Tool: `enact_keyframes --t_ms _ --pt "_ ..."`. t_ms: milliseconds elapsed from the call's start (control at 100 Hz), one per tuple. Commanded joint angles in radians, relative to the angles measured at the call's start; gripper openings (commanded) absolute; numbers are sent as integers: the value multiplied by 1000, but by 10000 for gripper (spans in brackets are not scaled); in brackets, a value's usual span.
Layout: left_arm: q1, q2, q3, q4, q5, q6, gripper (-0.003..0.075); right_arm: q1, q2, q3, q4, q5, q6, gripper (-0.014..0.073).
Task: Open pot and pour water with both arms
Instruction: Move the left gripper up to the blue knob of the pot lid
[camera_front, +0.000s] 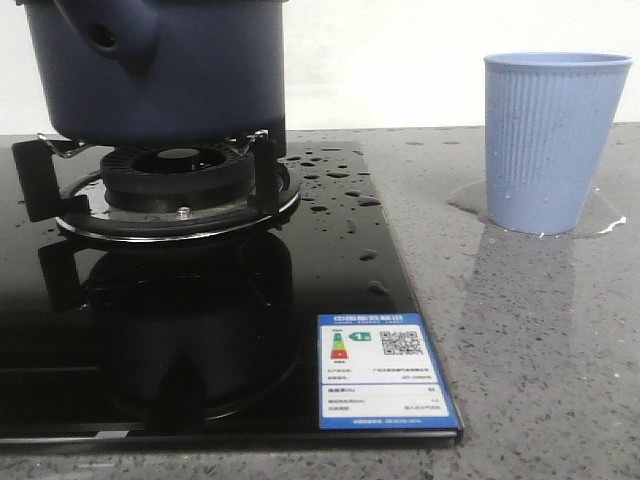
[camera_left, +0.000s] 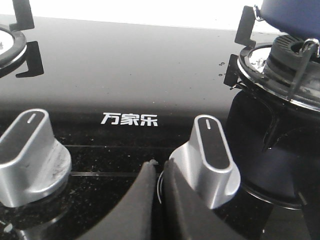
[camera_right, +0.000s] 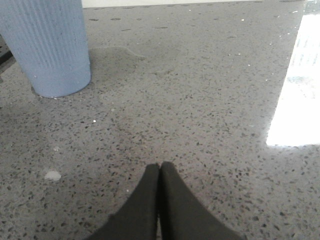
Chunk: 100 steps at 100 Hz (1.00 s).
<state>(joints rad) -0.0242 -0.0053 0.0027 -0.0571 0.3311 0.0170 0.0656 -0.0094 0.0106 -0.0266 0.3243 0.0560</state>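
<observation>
The dark navy-blue pot (camera_front: 160, 70) sits on the gas burner (camera_front: 175, 185) at the left of the front view, its stub handle with a round hole toward me; its top is cut off, so any lid is out of view. Its base edge shows in the left wrist view (camera_left: 295, 15). Water (camera_front: 335, 185) lies as glossy drops on the black hob beside the burner and as a film (camera_front: 600, 215) around the cup. My left gripper (camera_left: 159, 164) is shut and empty, just above the hob beside a silver knob (camera_left: 210, 160). My right gripper (camera_right: 160, 166) is shut and empty, low over the stone counter.
A light blue ribbed cup (camera_front: 550, 140) stands on the grey speckled counter at the right, also in the right wrist view (camera_right: 47, 45). A second silver knob (camera_left: 30, 157) and another burner's edge (camera_left: 10, 42) lie on the black glass hob (camera_front: 200, 340). An energy label (camera_front: 378, 370) is stuck near its front corner.
</observation>
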Motion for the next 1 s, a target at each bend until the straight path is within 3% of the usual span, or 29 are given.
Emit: enact_keyframes --t_ms 0,510,670,860,990 --pt "0 -23 30 -9 -46 -10 -20 -5 -17 11 3 -24 -10 -69" --pt "0 -23 30 -9 -46 -10 -20 -5 -17 11 0 -24 -10 -69" --pt "0 -23 30 -9 -46 -10 -20 -5 -17 11 -235 -12 -10 -69" --pt "0 -23 30 -9 -46 -10 -20 -5 -17 11 -343 -19 -10 -69" --pt "0 -23 30 1 -54 -10 -20 -5 -17 11 -512 -121 -10 -69"
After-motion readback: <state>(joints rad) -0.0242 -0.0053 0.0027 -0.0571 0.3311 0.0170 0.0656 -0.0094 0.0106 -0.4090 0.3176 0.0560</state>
